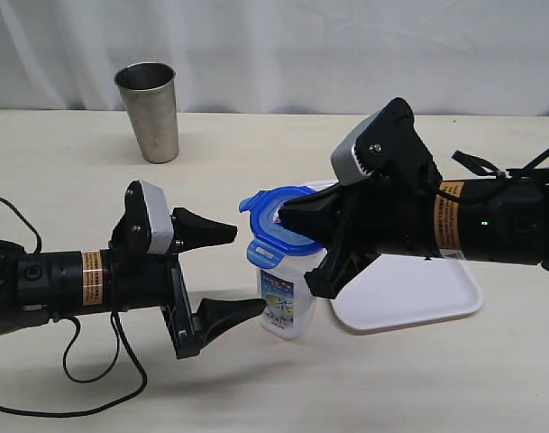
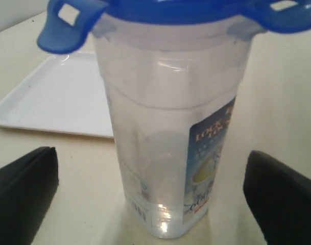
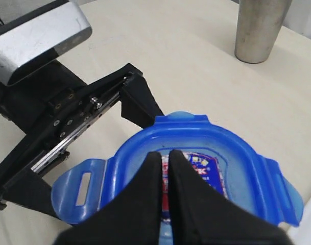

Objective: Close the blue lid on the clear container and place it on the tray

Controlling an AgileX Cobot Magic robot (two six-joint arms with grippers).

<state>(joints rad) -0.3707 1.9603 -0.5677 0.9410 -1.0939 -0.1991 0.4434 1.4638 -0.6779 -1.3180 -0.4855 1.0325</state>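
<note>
The clear container (image 1: 283,302) stands at frame centre, just left of the tray (image 1: 418,298). The left gripper (image 1: 247,271) is spread wide just left of it, touching nothing. The blue lid (image 1: 265,225) sits on top under the right gripper (image 1: 288,216), which is pinched shut. Best press straight down, centred, so the tall container does not tip. The bench (image 1: 76,379) is pale, with a white curtain (image 1: 346,45) behind and a steel cup (image 1: 150,108) upper left.

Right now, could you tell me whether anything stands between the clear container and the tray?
Nothing visible does: the clear container stands right beside the tray, with only bare table between.
</note>
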